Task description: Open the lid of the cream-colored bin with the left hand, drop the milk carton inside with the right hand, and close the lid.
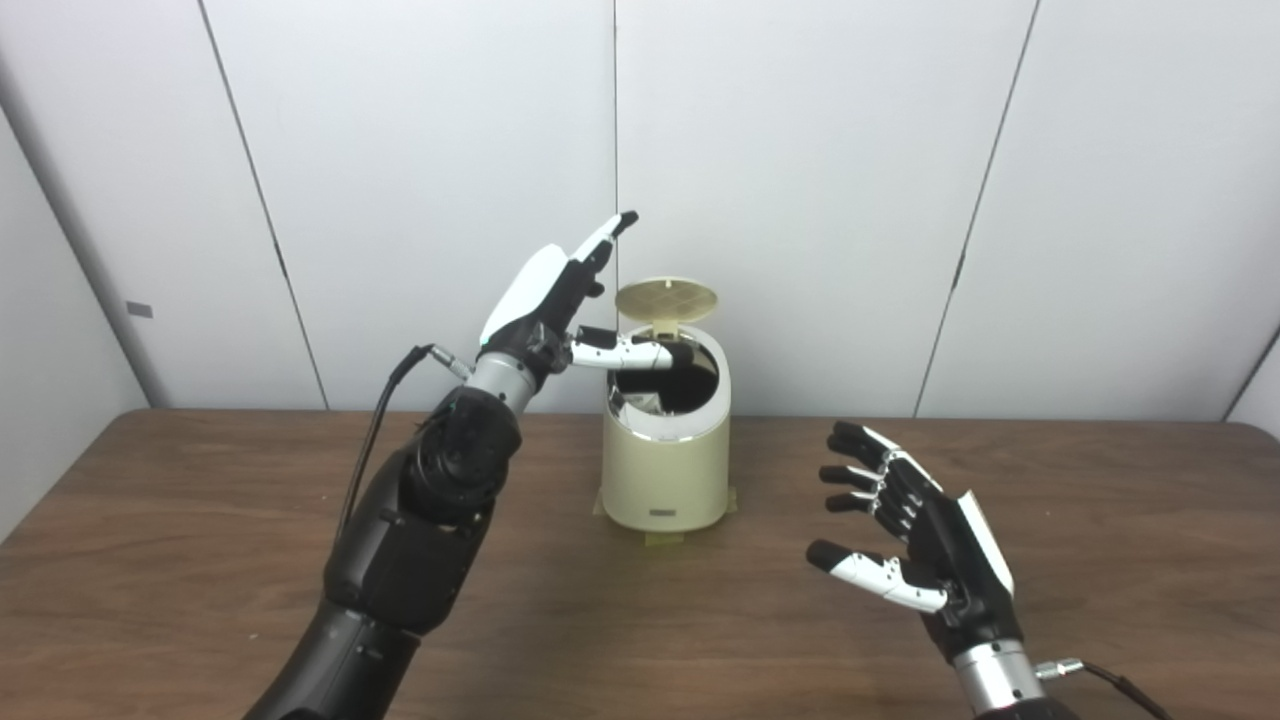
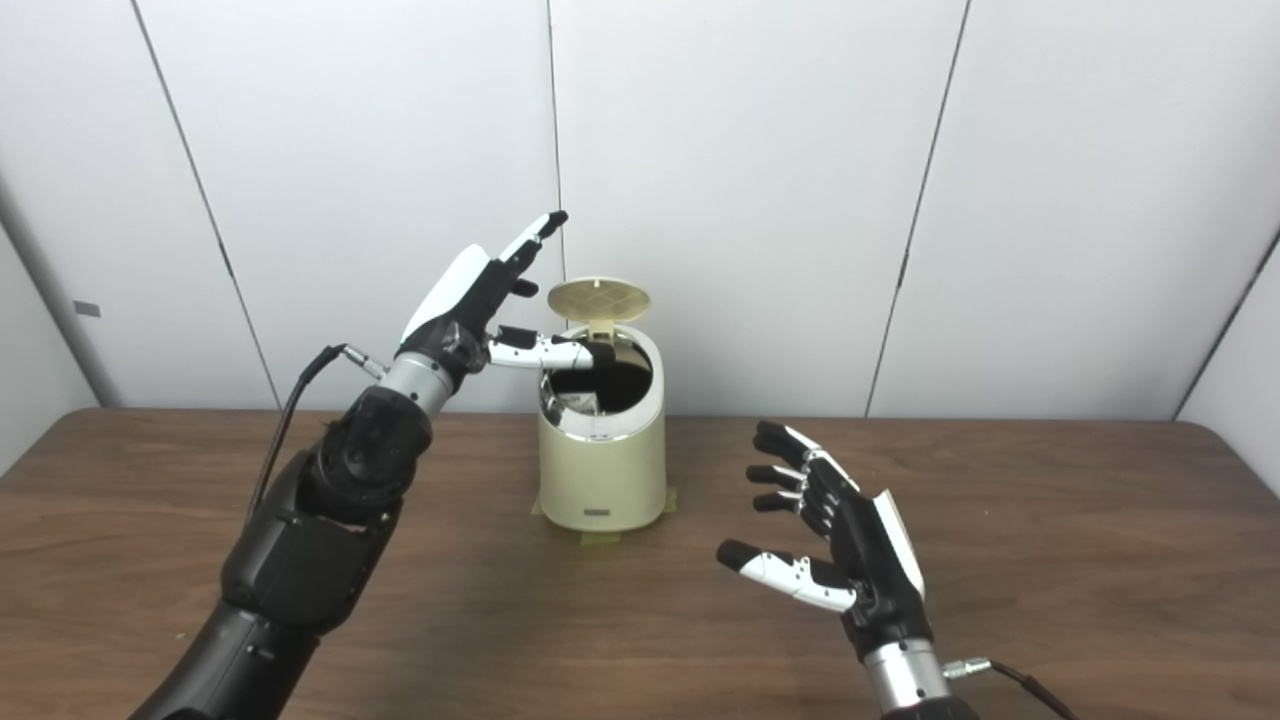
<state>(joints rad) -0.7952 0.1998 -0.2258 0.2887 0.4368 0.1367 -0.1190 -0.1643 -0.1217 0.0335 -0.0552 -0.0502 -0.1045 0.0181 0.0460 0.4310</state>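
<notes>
Furthest left of the bin [image 1: 665, 460], the left hand [image 1: 560, 300] is raised beside its upper rim, fingers spread and pointing up, the thumb reaching across the near-left edge of the opening. It grips nothing. Just right of those fingertips and behind the opening, the lid [image 1: 666, 299] stands tipped up on its hinge at the back of the bin, its ribbed underside facing the room. The cream-colored bin itself sits on the wooden table [image 1: 200, 520], apparently taped down at its base. Inside the dark opening something pale shows low on the left wall; I take it for the milk carton [image 2: 572, 403], already dropped in, though too little shows to be sure. To the right of the bin and nearer the table's front edge, the right hand [image 1: 915, 540] hovers empty, fingers apart, palm turned toward the bin. Closing remains, I judge: the lid lies just right of the left hand's fingers, far closer to it than to the right hand.
</notes>
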